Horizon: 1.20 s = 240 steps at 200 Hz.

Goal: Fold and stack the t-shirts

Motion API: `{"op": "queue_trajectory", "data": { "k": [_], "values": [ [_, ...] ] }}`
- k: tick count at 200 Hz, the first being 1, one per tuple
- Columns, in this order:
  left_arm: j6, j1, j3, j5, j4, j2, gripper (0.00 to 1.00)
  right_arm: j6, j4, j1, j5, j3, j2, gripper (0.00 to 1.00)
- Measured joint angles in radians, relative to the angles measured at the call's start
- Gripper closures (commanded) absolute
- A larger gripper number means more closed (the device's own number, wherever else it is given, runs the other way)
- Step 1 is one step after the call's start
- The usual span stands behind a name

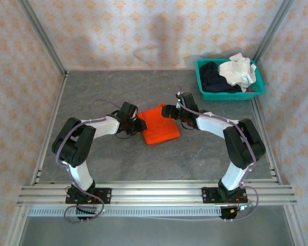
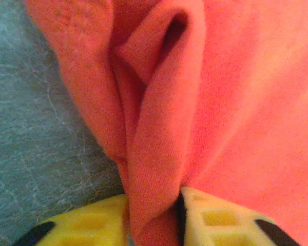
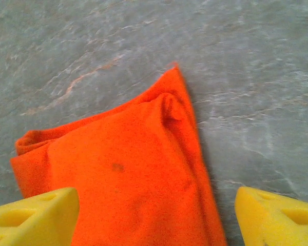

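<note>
A bright orange t-shirt (image 1: 159, 125), folded into a small rectangle, lies mid-table between both arms. At its left edge, my left gripper (image 1: 138, 124) is shut on it. In the left wrist view the yellow fingers (image 2: 215, 218) pinch a raised ridge of the orange t-shirt (image 2: 159, 133). My right gripper (image 1: 169, 111) sits at the shirt's far right corner. Its jaws stand open, and its yellow fingertips (image 3: 36, 215) straddle the orange t-shirt (image 3: 128, 174) without pinching it. A white t-shirt (image 1: 238, 72) and a dark navy t-shirt (image 1: 213, 74) lie bunched in the basket.
A teal mesh basket (image 1: 231, 96) stands at the back right corner. Aluminium rails (image 1: 154, 192) run along the near edge under the arm bases. Patterned walls and metal frame posts close in the grey table (image 1: 102, 92).
</note>
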Motion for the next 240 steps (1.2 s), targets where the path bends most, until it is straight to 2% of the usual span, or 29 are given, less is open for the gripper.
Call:
{"op": "queue_trajectory", "data": {
  "k": [29,49,72,98,123,158,204,240],
  "values": [
    [0.019,0.0,0.021,-0.023,-0.018,-0.002,0.34,-0.034,-0.056,0.083,0.046,0.077,0.027,0.22],
    [0.037,0.0,0.01,-0.07,-0.04,-0.036,0.23,-0.051,-0.106,0.14,0.089,0.111,0.04,0.22],
    [0.052,0.001,-0.069,-0.169,-0.062,-0.158,0.18,-0.068,-0.163,0.179,0.136,0.157,0.07,0.22],
    [0.06,0.001,-0.268,-0.287,-0.064,-0.398,0.12,-0.096,-0.24,0.213,0.198,0.235,0.139,0.19],
    [0.09,0.001,-0.387,-0.384,-0.107,-0.613,0.11,-0.133,-0.31,0.263,0.256,0.309,0.216,0.16],
    [0.142,0.001,-0.406,-0.476,-0.128,-0.809,0.08,-0.208,-0.418,0.325,0.32,0.402,0.32,0.16],
    [0.188,0.001,-0.406,-0.506,-0.129,-0.779,0.07,-0.328,-0.504,0.307,0.385,0.416,0.33,0.14],
    [0.2,0.001,-0.406,-0.505,-0.125,-0.759,0.07,-0.435,-0.587,0.184,0.389,0.337,0.246,0.11]
  ]
}}
